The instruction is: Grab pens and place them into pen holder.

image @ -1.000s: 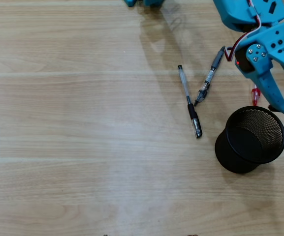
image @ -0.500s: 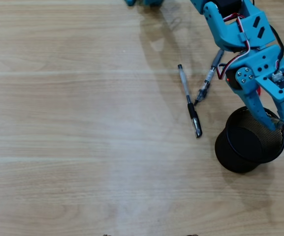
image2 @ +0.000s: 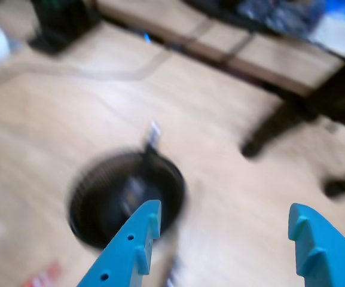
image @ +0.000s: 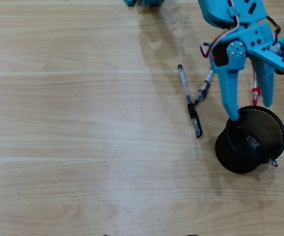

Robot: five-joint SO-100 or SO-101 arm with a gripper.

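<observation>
the wrist view is badly smeared, so the pen holder [image2: 127,197] is just a dark round blur with something pale poking over its far rim, and the dark legs and clutter at the back can't be made out. in the overhead view the blue arm covers the upper end of the grey-and-clear pen [image: 203,88] and most of the red-and-clear pen [image: 254,91]. the counter [image: 73,128] is light wood-grain planks. no readable writing anywhere. the claw [image: 252,111] is partly open and empty, fingertips right over the near rim of the pen holder [image: 235,162]. one pen [image: 259,147] leans inside the cup, tip sticking out past the rim. the clear pen with black cap [image: 189,101] lies flat, left of the cup.
</observation>
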